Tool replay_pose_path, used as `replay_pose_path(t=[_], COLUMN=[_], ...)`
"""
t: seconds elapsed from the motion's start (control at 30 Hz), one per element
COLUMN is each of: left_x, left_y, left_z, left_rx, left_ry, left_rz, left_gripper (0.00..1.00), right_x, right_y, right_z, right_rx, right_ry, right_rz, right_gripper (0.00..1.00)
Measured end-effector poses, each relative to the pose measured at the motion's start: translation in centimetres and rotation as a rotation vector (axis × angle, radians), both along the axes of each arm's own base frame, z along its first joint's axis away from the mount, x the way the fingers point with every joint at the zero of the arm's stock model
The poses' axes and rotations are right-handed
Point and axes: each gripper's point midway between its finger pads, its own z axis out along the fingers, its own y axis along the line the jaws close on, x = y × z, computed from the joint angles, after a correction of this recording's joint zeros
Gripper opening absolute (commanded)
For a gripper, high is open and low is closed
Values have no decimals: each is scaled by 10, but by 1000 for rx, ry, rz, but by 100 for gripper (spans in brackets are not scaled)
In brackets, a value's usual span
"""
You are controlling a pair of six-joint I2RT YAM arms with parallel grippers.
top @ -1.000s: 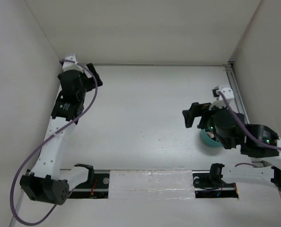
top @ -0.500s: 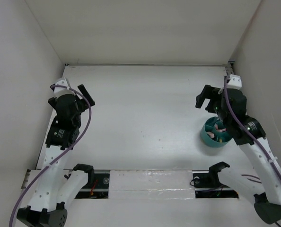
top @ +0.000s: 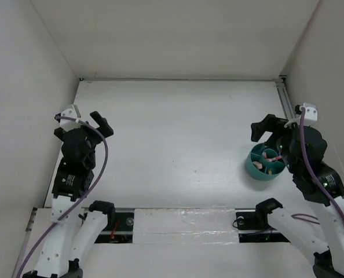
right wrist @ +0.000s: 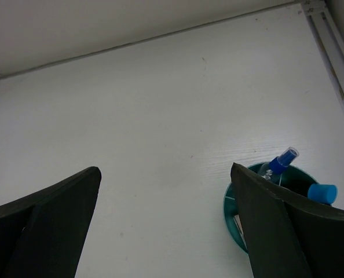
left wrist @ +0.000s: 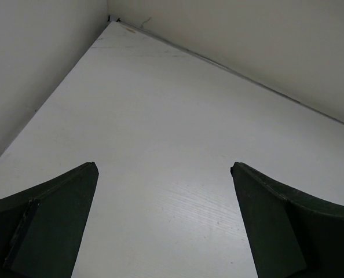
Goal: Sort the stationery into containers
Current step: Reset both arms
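From the top camera I see the white table (top: pixel 172 116). My left gripper (top: pixel 99 123) is at the left side of the frame. It is well apart from the teal cup (top: pixel 250 168), which sits at the right side of the frame. My right gripper (top: pixel 263 127) is near the cup, just up and to the left of it in the picture. Some pink things (top: pixel 270 154) lie inside the cup, between its little walls.

From the left wrist camera I see two dark fingers (left wrist: pixel 44 231) in the bottom corners. They are spread wide, and the white table shows between them. A wall (left wrist: pixel 264 40) runs along the top of the frame.

From the right wrist camera I see that hand's fingers (right wrist: pixel 44 226) spread wide too. The cup is at the lower right of the frame, partly hidden behind the right finger. A clear bottle (right wrist: pixel 284 159) with a blue top leans out of the cup. A second blue cap (right wrist: pixel 322 192) pokes up just beside it.
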Motion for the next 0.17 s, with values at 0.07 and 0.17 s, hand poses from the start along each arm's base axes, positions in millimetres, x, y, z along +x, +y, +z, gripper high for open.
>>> replay_pose_path(t=[0.07, 0.17], left_x=[-1, -1], left_y=[0, -1], left_z=[4, 3], left_rx=[-3, -4], left_ry=[-15, -15], left_rz=[0, -8], left_gripper=[100, 100], right_x=[-4, -6], right_y=[-3, -4], right_z=[5, 7], right_rx=[4, 6], right_ry=[-14, -20], right_rz=[-5, -8], right_gripper=[100, 100])
